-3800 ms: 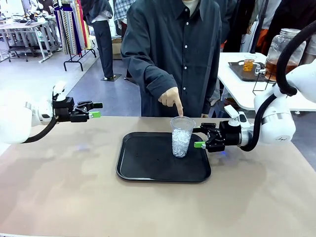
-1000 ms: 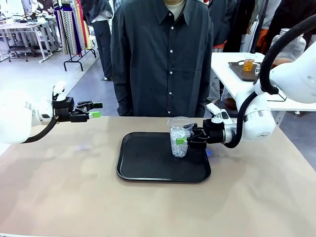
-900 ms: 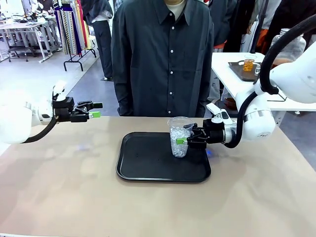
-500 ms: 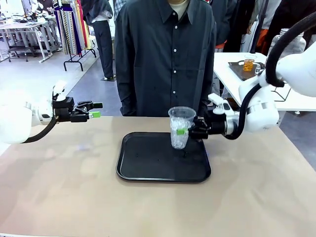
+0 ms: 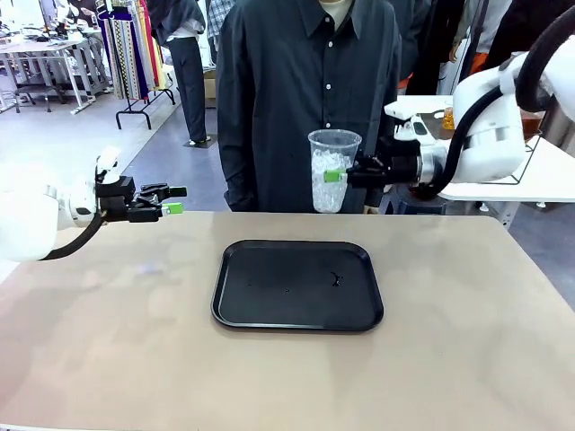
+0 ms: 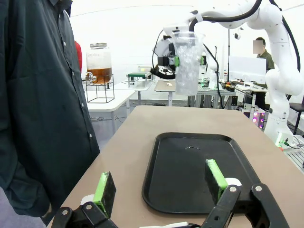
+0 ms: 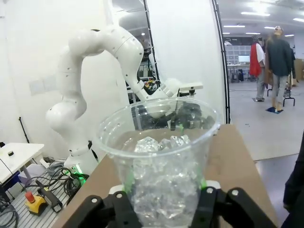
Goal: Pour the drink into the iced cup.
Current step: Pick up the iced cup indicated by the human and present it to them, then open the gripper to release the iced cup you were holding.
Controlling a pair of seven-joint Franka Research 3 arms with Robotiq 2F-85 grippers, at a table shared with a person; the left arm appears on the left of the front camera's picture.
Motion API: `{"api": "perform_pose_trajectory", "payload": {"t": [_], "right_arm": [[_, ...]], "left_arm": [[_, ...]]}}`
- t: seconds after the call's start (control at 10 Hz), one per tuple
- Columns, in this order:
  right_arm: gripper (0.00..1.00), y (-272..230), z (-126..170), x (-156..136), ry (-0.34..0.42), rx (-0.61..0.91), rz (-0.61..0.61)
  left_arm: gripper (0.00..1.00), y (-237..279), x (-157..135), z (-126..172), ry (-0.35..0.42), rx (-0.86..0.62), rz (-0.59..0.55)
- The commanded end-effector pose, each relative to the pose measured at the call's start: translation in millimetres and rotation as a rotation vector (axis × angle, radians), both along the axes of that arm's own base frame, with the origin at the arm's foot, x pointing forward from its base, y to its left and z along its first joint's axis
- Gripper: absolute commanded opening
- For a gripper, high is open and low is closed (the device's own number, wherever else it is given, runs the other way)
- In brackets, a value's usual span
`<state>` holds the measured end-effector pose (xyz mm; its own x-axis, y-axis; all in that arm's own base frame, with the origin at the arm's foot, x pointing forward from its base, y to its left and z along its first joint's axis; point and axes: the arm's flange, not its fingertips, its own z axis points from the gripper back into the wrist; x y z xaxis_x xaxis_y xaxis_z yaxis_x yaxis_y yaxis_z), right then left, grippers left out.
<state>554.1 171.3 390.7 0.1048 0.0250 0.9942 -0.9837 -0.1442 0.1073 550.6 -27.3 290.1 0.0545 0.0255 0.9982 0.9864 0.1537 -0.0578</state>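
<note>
Iced cup (image 5: 333, 171) | aloft over the tabletop's far edge, beyond the tray (image 5: 269, 292) | right gripper (image 5: 335, 177) clamped on its mid-wall; left gripper (image 5: 177, 199) spread, empty | we judge it thin, crushable, ice-heavy, probably slick: hold mid-wall, gently.

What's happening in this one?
The right end effector is shut on the iced cup, holding it upright in the air past the black tray, before a person at the far side. The left end effector hangs open, holding nothing. The amber drink sits in a jar on a side table; none is poured yet.
</note>
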Motion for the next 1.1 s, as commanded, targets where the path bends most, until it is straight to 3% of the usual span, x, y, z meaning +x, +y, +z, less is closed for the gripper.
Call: {"api": "perform_pose_trajectory", "payload": {"t": [0.0, 0.1, 1.0], "right_arm": [[0.57, 7.5, 9.3, 22.0, -0.029, -0.096, -0.086], [0.57, 0.0, 0.0, 0.0, 0.0, 0.0, 0.0], [0.57, 0.0, 0.0, 0.0, 0.0, 0.0, 0.0]], "left_arm": [[1.0, -0.3, -1.5, 4.6, 0.0, -0.005, -0.002], [1.0, -0.3, -1.5, 4.6, 0.0, -0.005, -0.002], [1.0, -0.3, -1.5, 4.6, 0.0, -0.005, -0.002]]}}
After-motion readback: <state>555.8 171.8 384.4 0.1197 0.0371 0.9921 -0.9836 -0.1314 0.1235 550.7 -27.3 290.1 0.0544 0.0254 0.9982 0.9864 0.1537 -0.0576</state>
